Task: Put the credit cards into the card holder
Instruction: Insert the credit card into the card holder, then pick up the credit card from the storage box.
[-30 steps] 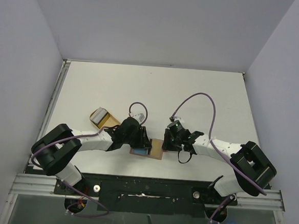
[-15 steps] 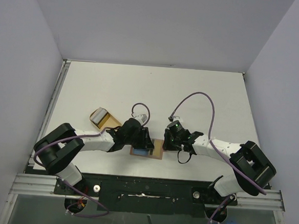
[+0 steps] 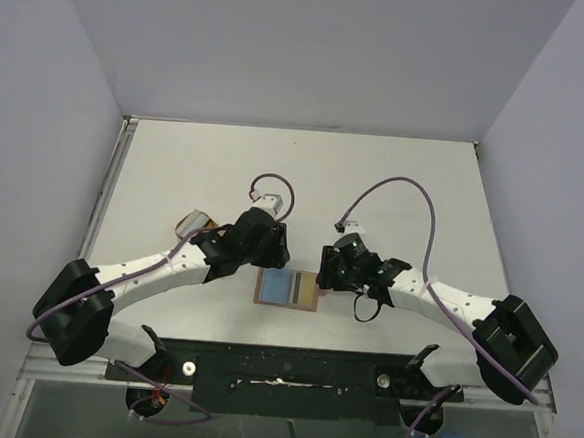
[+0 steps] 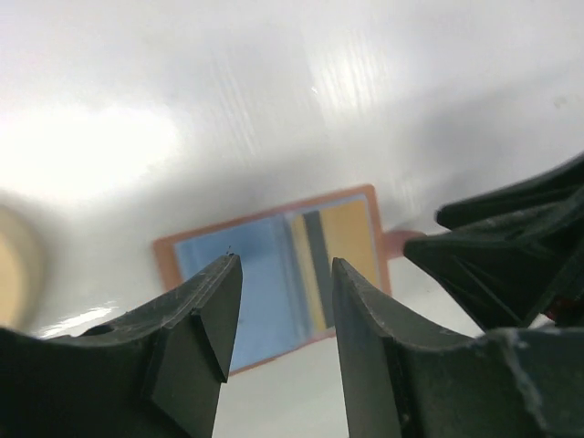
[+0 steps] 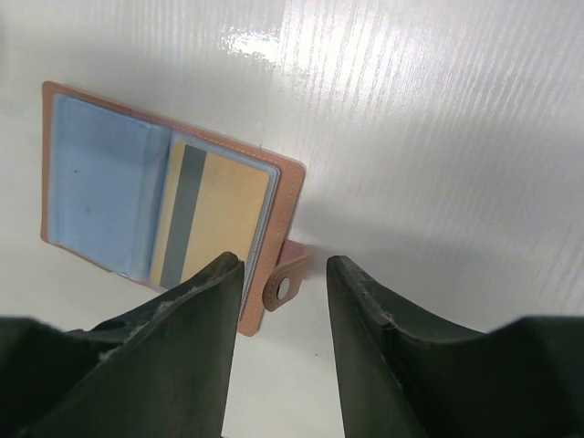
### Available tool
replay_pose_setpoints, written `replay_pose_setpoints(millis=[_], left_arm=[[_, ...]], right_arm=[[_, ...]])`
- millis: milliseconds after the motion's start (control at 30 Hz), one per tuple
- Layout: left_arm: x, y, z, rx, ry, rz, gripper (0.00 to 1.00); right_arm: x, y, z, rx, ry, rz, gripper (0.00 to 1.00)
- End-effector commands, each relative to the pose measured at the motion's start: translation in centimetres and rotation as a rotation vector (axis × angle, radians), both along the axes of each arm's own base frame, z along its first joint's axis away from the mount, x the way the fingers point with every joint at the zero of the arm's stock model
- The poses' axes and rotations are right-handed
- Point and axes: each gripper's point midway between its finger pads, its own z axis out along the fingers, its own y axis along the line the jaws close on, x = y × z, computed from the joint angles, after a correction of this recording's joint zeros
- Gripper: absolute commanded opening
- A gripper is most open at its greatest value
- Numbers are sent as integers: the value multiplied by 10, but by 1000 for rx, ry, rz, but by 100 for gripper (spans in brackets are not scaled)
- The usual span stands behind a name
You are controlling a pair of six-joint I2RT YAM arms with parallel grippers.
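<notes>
The reddish-brown card holder lies open and flat near the table's front edge. A light blue card sits in its left half and a gold card with a dark stripe in its right half. The right wrist view shows the holder, both cards and the closing tab. My left gripper is open and empty, above and just behind the holder. My right gripper is open and empty, its jaws either side of the tab at the holder's right edge.
A pale tan case with a rounded end lies behind the left arm, partly hidden by it. Grey walls close in the white table on three sides. The right gripper's black body shows in the left wrist view.
My left gripper has pulled back from the holder toward the far left and risen, uncovering the blue and gold cards. The right gripper stays at the holder's right edge.
</notes>
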Motion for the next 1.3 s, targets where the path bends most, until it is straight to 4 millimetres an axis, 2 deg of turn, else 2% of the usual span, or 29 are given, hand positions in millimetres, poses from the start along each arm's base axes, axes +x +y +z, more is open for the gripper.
replay_pose_setpoints(millis=[0, 100, 233, 400, 533, 667, 900, 1267], left_arm=[[29, 57, 40, 239, -170, 80, 43], [41, 87, 59, 333, -235, 96, 43], [55, 126, 73, 441, -284, 92, 43], [68, 167, 79, 558, -333, 84, 43], [80, 193, 74, 604, -346, 97, 43], [88, 207, 54, 644, -297, 99, 43], [89, 223, 20, 768, -225, 86, 43], [92, 236, -7, 908, -160, 28, 43]], right_arm=[[12, 1, 28, 30, -86, -7, 43], [13, 1, 36, 39, -105, -8, 44], [13, 1, 42, 46, -114, -8, 44], [12, 3, 48, 69, -119, -5, 44], [13, 6, 52, 75, -124, 8, 44], [18, 7, 57, 63, -135, 14, 44], [19, 11, 58, 79, -137, 17, 44], [19, 9, 58, 97, -145, -1, 45]])
